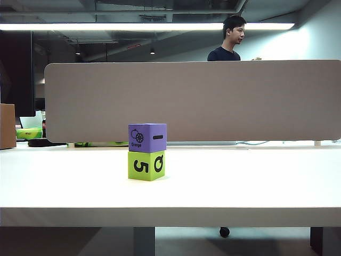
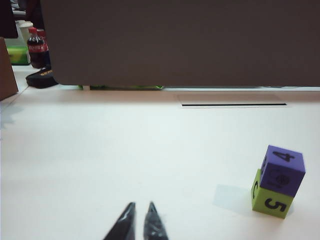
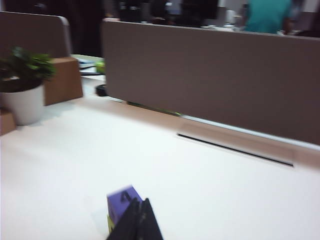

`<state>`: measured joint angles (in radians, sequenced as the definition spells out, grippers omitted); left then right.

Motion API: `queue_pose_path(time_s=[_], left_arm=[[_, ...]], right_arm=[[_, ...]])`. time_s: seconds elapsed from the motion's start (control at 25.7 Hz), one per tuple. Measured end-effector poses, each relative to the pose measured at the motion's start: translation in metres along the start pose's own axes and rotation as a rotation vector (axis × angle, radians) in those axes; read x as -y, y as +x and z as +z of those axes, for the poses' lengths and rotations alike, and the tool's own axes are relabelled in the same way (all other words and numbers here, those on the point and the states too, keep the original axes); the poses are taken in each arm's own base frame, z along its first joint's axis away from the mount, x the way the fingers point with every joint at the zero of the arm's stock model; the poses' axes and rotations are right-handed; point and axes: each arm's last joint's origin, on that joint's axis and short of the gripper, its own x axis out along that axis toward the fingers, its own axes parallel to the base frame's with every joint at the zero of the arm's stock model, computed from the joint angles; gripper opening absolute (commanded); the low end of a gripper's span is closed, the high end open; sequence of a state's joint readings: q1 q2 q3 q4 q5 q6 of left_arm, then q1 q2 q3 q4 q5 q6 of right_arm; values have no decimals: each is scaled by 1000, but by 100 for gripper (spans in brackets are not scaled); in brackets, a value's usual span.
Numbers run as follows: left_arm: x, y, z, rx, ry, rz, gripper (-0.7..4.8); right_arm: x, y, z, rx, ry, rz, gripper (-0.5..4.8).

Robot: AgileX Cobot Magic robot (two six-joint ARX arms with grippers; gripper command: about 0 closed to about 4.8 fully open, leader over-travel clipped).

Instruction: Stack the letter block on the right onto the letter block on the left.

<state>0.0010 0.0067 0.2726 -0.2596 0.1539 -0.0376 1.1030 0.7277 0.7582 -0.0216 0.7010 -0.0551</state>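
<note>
- Purple block (image 1: pixel 147 137) sits on green block (image 1: pixel 146 166), faces touching, roughly square on, near mid-table (image 1: pixel 256 181). Stack looks done, judging by how they lie.
- Stack's long axis = upright; top block only slightly offset in left wrist view, no lean seen.
- Right gripper (image 3: pixel 139 220): fingers pressed together, nothing pinched. Purple block well below its tips in right wrist view.
- Left gripper (image 2: pixel 140 222): tips nearly together, empty, well above table; stack well apart, off to one side.
- Neither arm shows in exterior view.
- Next prob just retreat.
</note>
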Motion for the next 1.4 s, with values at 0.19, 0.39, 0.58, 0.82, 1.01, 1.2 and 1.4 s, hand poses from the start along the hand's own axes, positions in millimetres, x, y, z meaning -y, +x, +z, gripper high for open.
queue_pose_path(time_s=[0.19, 0.39, 0.58, 0.82, 1.01, 1.2, 1.4], left_arm=[[-3, 9, -19, -14, -2, 22, 25], [-4, 10, -38, -155, -22, 33, 26], [-4, 8, -48, -255, -37, 33, 26], [-4, 7, -50, -284, -41, 35, 25], [-4, 7, -50, -284, -40, 34, 25], [-3, 7, -50, -284, -43, 17, 26], [-3, 7, -50, -284, -44, 11, 26]], right_arm=[[9, -21, -32, 13, 16, -16, -3], [10, -24, -41, 4, 6, 33, 0], [9, -24, -45, -30, -26, 38, 0], [9, -23, -46, -31, -55, 39, 0], [50, -22, -42, 60, 19, -49, 0], [91, -36, -90, 66, 29, -63, 0], [109, -49, -130, 76, 28, -243, 0]])
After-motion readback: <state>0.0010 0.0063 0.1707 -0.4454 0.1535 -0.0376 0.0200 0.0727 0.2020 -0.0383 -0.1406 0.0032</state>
